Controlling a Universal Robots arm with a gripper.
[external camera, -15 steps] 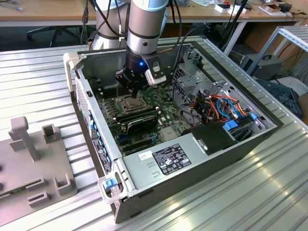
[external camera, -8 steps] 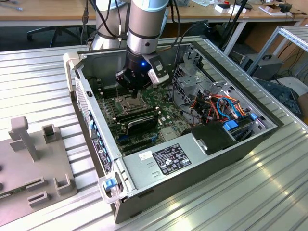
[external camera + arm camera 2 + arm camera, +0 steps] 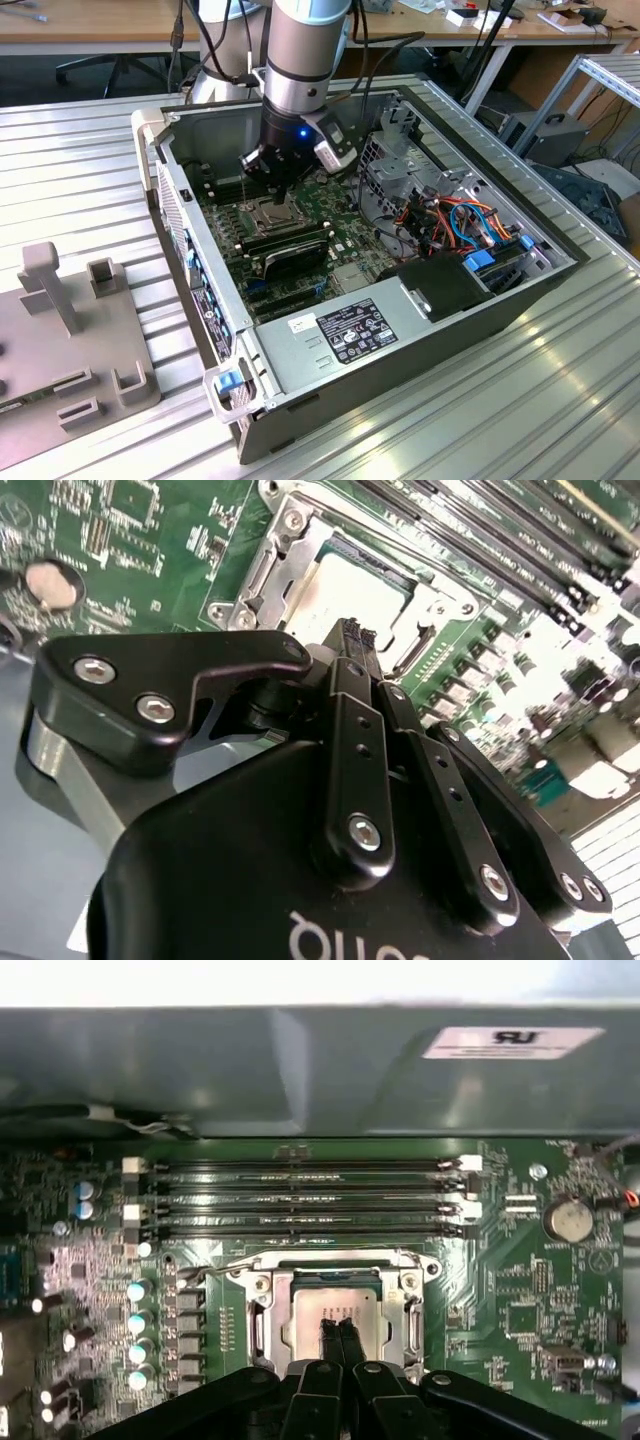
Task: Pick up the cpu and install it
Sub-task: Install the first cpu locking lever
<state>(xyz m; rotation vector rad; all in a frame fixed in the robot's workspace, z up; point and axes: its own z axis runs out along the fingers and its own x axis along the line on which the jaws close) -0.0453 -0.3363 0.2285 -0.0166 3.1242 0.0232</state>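
The cpu (image 3: 370, 1310) is a silver-grey square lying flat in the socket of the green motherboard (image 3: 510, 1260), inside its metal socket frame (image 3: 262, 1295). It also shows in the second wrist view, cpu (image 3: 350, 585), and in the exterior view, cpu (image 3: 272, 211). My gripper (image 3: 338, 1332) hangs right over the cpu's middle with its two black fingers pressed together and nothing between them. The second wrist view shows the same gripper (image 3: 357, 640) above the chip. In the exterior view the gripper (image 3: 277, 190) reaches down into the open computer case (image 3: 420, 330).
Long black memory sticks (image 3: 300, 1200) lie beside the socket, next to the grey case wall (image 3: 300, 1070). Orange and blue cables (image 3: 470, 225) and a power supply (image 3: 350, 330) fill the case's other end. A grey fixture block (image 3: 70, 330) sits outside on the ribbed table.
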